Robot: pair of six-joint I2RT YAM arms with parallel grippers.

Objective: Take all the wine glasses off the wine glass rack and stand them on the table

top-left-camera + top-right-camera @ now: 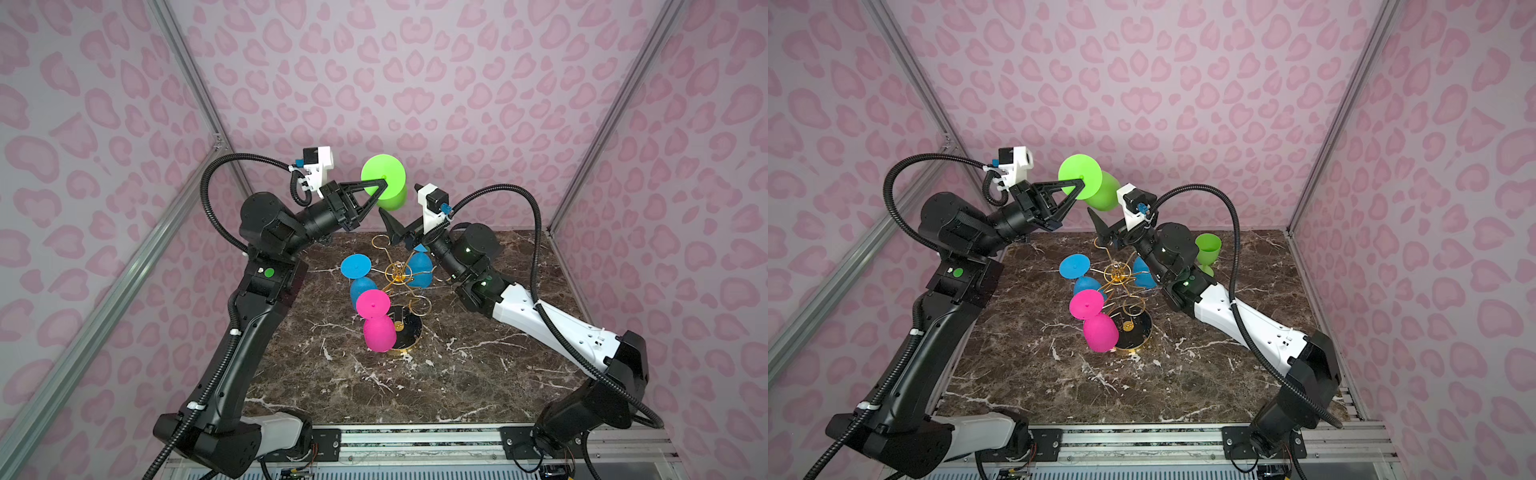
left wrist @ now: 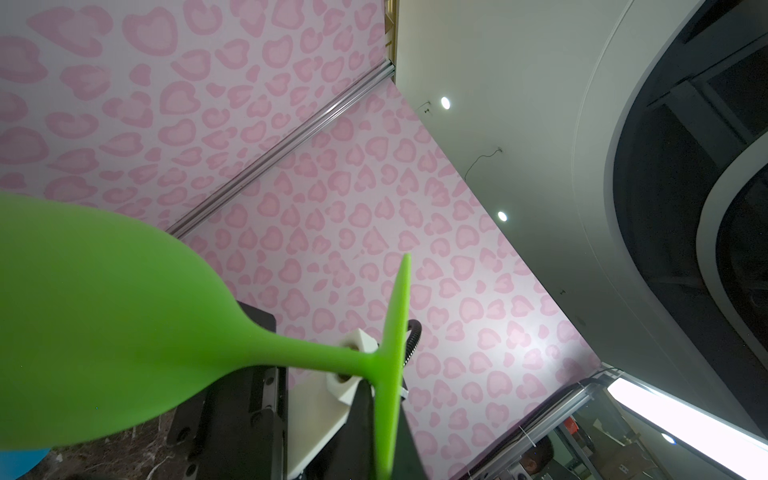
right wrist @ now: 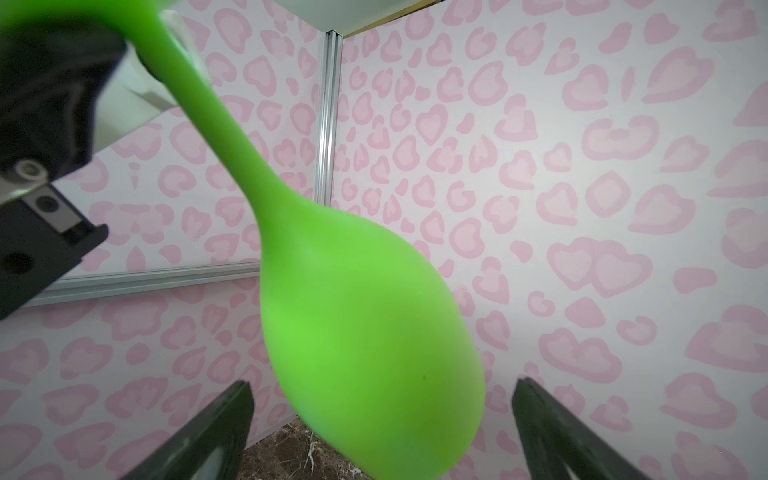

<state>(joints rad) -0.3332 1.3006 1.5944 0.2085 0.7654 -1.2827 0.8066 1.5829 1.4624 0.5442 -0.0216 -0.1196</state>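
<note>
glass: green wine glass (image 1: 392, 170) off the wine glass rack (image 1: 399, 274), raised clear of it | left pincer (image 1: 382, 180): clamped on its thin stem | right pincer (image 3: 380, 432): jaws wide apart near the bowl | risk: bowl's weight could pivot it out, dropping onto rack

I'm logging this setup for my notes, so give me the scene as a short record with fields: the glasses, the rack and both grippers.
held glass: green wine glass, clear of the rack, lying sideways in the air
left gripper: shut on its stem
right gripper: open, fingers spread near the bowl, not gripping
wine glass rack: carries one pink glass and two blue glasses
elsewhere: second green glass, upright on the table
</note>
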